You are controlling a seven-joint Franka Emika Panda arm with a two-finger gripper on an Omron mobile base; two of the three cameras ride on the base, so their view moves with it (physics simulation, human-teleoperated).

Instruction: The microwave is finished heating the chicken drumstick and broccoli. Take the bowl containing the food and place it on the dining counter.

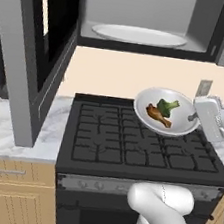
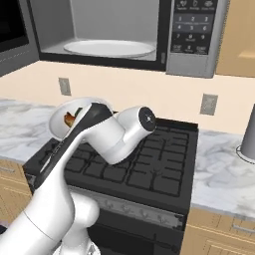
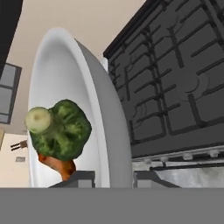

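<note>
We hold the shallow white round bowl (image 1: 167, 111) by its right rim, gripper (image 1: 196, 117) clamped on it, drumstick (image 1: 158, 115) and broccoli (image 1: 167, 106) inside, above the black stove's (image 1: 140, 143) far right burners.

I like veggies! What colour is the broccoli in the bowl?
Green broccoli, clearest in the hand view.

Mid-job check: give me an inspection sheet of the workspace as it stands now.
Surface: black gas stove, marble counter either side.
Job's things: bowl held in the air over the stove, tilted, with chicken drumstick and broccoli inside; microwave open, turntable bare.
Clutter: grey cylinder on the right counter.
Grippers: gripper shut on the bowl's rim.
Cables: nothing seen.
Surroundings: wall outlets, wood cabinets.
</note>
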